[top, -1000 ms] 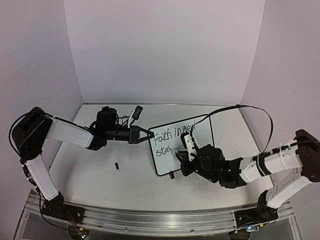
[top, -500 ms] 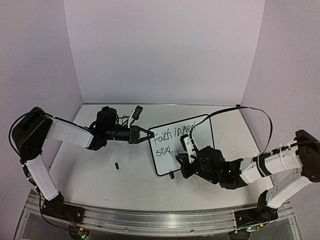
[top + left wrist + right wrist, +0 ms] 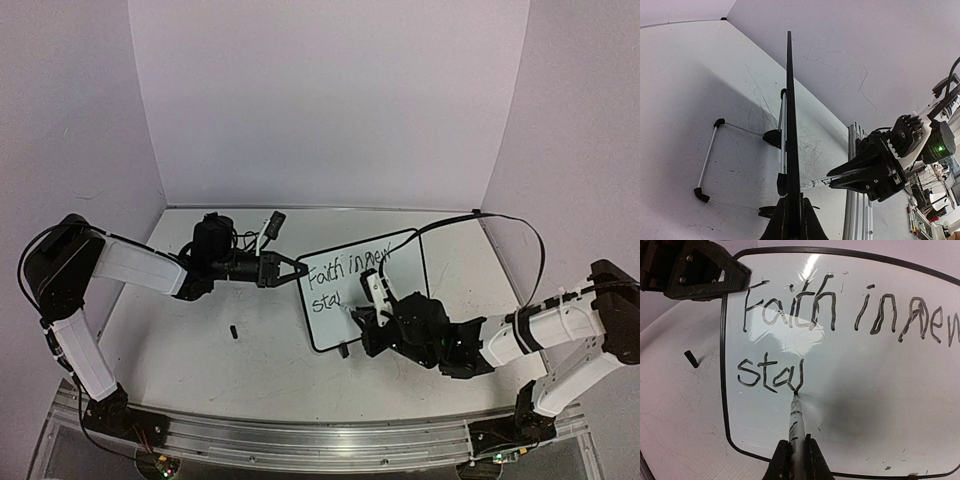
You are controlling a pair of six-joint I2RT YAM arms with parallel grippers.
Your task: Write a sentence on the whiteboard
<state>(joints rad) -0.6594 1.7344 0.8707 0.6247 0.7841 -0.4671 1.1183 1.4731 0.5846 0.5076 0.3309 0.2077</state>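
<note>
The whiteboard (image 3: 390, 300) stands tilted on the table, white with a thin black frame. My left gripper (image 3: 291, 270) is shut on its left edge, which the left wrist view shows edge-on as a black bar (image 3: 790, 110) between my jaws (image 3: 792, 202). The sentence (image 3: 826, 302) reads "Faith in new" on top and "sta" plus one more stroke below. My right gripper (image 3: 796, 447) is shut on a white marker (image 3: 795, 422), and the marker's tip touches the board at the foot of that last stroke. From above, the right gripper (image 3: 360, 315) sits at the board's lower right.
A small black marker cap (image 3: 233, 331) lies on the table left of the board. The board's wire stand and black feet (image 3: 705, 165) reach out behind it. A black cable (image 3: 505, 218) arcs over the right side. An aluminium rail (image 3: 300, 440) runs along the near edge.
The right gripper with the marker has shifted very slightly along the second line. The left arm and the whiteboard have stayed where they were.
</note>
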